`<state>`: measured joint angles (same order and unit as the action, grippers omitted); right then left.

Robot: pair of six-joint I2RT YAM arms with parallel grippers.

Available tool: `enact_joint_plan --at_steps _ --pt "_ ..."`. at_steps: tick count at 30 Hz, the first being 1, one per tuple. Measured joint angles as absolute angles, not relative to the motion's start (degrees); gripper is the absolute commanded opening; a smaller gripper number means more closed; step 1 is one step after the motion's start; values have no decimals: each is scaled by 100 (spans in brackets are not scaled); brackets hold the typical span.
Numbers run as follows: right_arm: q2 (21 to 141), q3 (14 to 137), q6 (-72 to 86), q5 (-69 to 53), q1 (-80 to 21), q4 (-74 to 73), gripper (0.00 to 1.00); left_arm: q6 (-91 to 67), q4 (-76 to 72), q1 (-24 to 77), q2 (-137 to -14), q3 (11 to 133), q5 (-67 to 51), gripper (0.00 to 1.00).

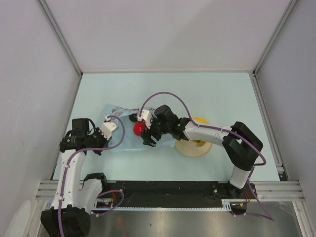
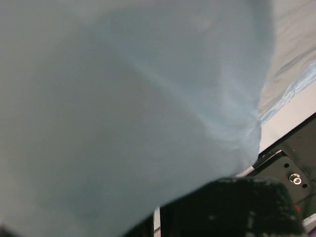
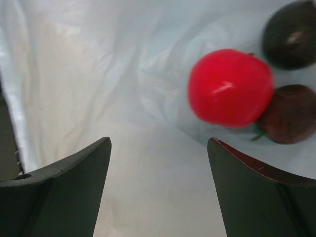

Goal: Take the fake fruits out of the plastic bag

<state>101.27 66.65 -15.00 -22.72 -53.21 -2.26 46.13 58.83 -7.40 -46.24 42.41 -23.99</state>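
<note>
The plastic bag [image 1: 129,143] lay on the table [image 1: 222,98] in front of the two arms, its left edge raised, and some of the fake fruits were on its pale blue film. The red apple [image 1: 139,128] sat near the middle of the bag. A tan plate [image 1: 190,149] stood to the right of the bag, clear of it, and a yellow banana [image 1: 200,120] lay on its far side, partly hidden by the right arm.

The right gripper [image 1: 148,135] hung over the bag just beside the apple. Its jaws stood wide apart and gripped nothing. The left gripper [image 1: 112,124] was closed at the bag's left edge and seemed to pinch the film there.

The right wrist view added what the overhead view hardly gave. Beyond the spread fingers [image 3: 59,190], the red apple [image 3: 229,88] touched a dark maroon fruit [image 3: 285,114], and a second dark fruit [image 3: 289,32] lay just past them. All three rested on crinkled bag film [image 3: 98,74]. Whether they were inside the bag or on top of it could not be told.

The left wrist view showed almost nothing but blurred blue film [image 2: 123,98] close to the lens, and the fingers showed only as a dark shape below it. Only the overhead view showed the plate and banana
</note>
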Motion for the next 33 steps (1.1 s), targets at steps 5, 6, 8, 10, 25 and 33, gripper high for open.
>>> enact_joint_plan --at_steps 5,6,8,10,25,33 --pt "10180 6801 -1341 -1887 -5094 97 88 4598 5721 -740 -4637 4241 -2355 0" --pt "10237 6875 -1334 -1824 -5063 152 90 4593 5693 -740 -4639 4241 -2359 0" --pt "10440 7107 -1347 -1675 -5022 270 92 4552 5642 -740 -4652 4244 -2375 0" --pt "10648 7301 -1376 -1586 -5017 329 96 4510 5599 -740 -4689 4244 -2412 0" --pt "11627 7900 -1817 -1367 -5137 108 52 4316 5441 -742 -4834 4344 -2571 0" --pt "11122 8309 -1712 -2294 -4958 -110 50 4204 5299 -742 -4956 4392 -2652 0"
